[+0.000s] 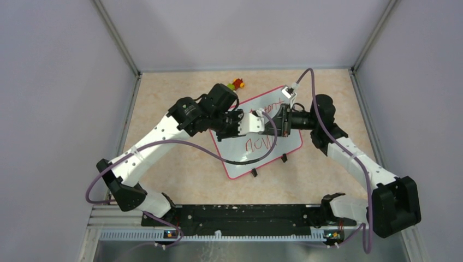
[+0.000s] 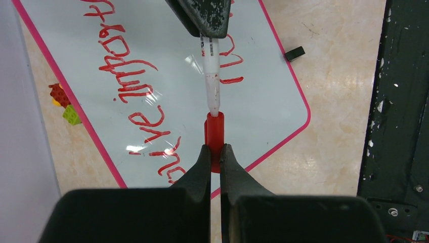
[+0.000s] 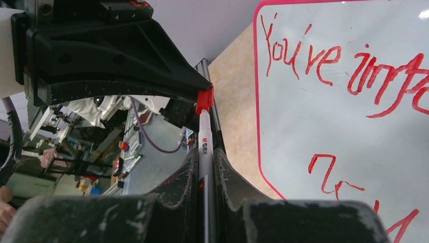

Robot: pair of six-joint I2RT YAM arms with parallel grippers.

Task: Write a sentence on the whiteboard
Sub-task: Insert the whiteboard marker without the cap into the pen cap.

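The whiteboard (image 1: pixel 289 144) lies tilted on the table, pink-rimmed, with the sentence (image 1: pixel 261 143) in red on it. Both grippers meet above it. My left gripper (image 2: pixel 215 152) is shut on a red marker cap (image 2: pixel 214 136). My right gripper (image 3: pixel 205 157) is shut on the white marker (image 3: pixel 205 144). The marker's tip end (image 2: pixel 214 104) sits in the mouth of the cap, in line with it. In the right wrist view the sentence (image 3: pixel 324 61) reads "You're impo…" and runs out of frame; the whiteboard (image 3: pixel 303 126) fills the right side. The red cap (image 3: pixel 204 99) shows in the left gripper's fingertips.
A small pile of toy bricks (image 1: pixel 237 83) lies past the board's far corner, also seen as bricks (image 2: pixel 63 104) beside the rim. Two black clips (image 1: pixel 254 172) stick out from the board's near edge. Grey walls enclose the table; a black rail (image 1: pixel 240 215) runs along the near edge.
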